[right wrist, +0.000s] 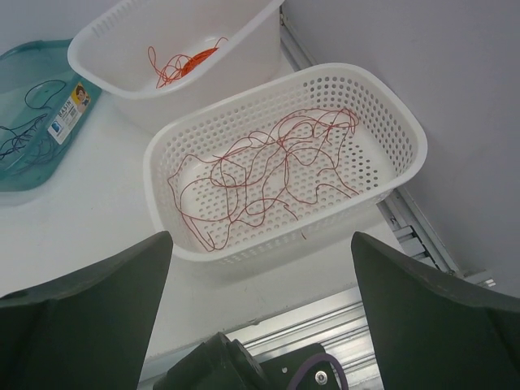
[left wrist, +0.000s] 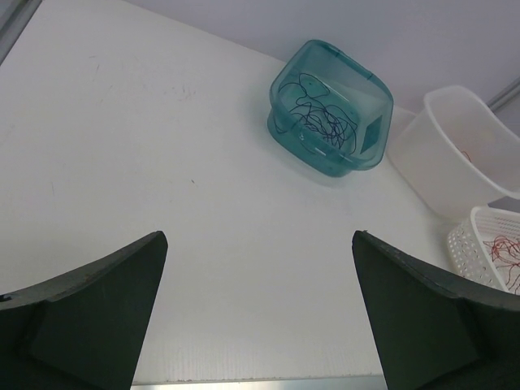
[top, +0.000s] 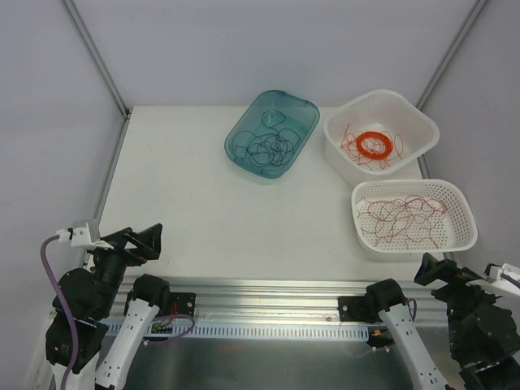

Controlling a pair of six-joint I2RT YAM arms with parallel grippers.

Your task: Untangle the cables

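Cables (top: pixel 402 215) lie in three containers from the back centre to the right of the surface (top: pixel 187 211), apparently split by colour. The dark strands (top: pixel 268 146) are in the teal bin (top: pixel 231 148), the orange strands (top: pixel 349 145) are in the white tub (top: pixel 424 127) around a neat ring coil (top: pixel 375 145), and the red strands are in the perforated basket (top: pixel 465 221). No strand shows on the bare surface.

Both arms sit folded at the near edge, well apart from every container. The left jaws and right jaws are each spread wide with nothing between them.

We judge the sorting largely done. What may remain is loosening the loops inside each container. To do that well, we would find a free end, pinch only that one strand and lift it slowly. The other arm would hold down the rest so the whole bundle does not rise with it.

We cannot tell whether the crossings are true knots or loose overlaps, since the wires are too thin. The ring coil covers part of the orange strands. From the left wrist, the tub's wall hides most of what it holds, and the right wrist view cuts off much of the teal bin.
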